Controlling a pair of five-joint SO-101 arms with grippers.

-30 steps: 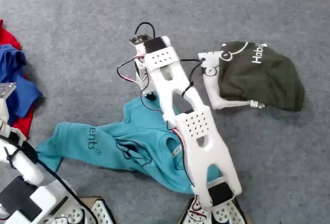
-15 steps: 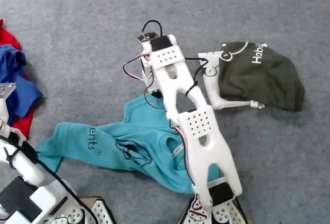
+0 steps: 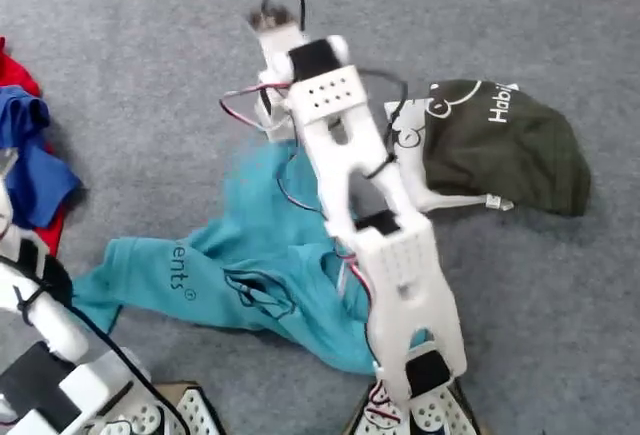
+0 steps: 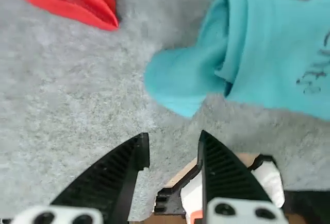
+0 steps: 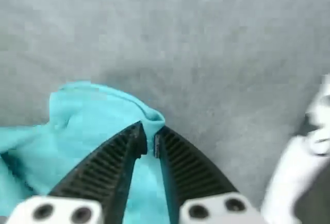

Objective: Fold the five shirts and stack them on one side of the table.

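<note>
Teal cotton shirt [image 3: 250, 275] lies crumpled on the grey felt table [image 3: 150, 65], its upper edge now drawn up and farther from the arms' bases than a second ago. Right gripper [image 5: 148, 137] pinches that edge, its arm having swung outward. Left gripper [image 4: 172, 142] hovers spread near the shirt's sleeve end. Folded dark green shirt [image 3: 505, 150] sits unmoved beside the right arm.
</note>
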